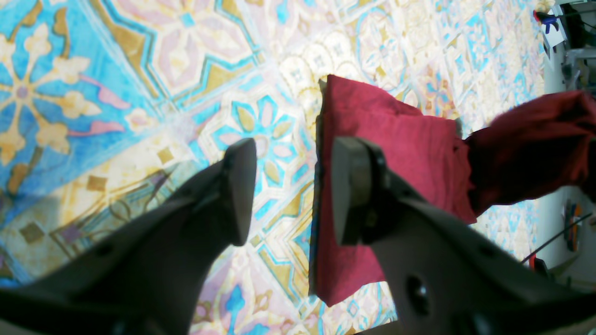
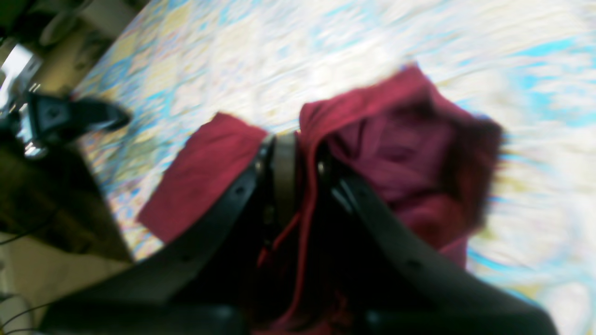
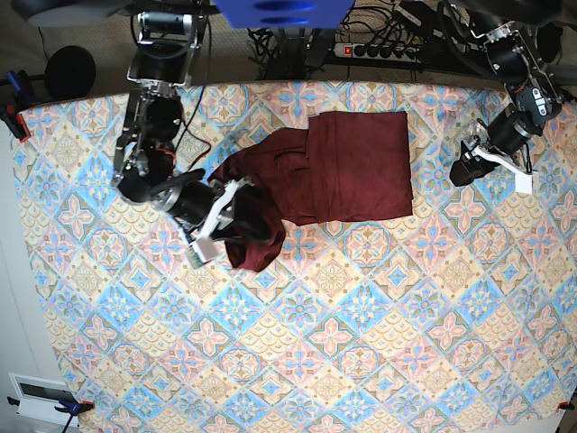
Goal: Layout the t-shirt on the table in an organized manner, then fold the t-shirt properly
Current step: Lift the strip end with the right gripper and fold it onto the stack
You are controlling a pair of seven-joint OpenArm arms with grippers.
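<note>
Jaws of the right gripper pinch the shirt, lifting one bunched end to fold it over the rest; the left gripper hovers open, empty.

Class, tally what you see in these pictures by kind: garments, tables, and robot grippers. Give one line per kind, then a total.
Garments: 1, the t-shirt
Tables: 1, the table
Grippers: 2, left gripper and right gripper
Total: 4
</note>
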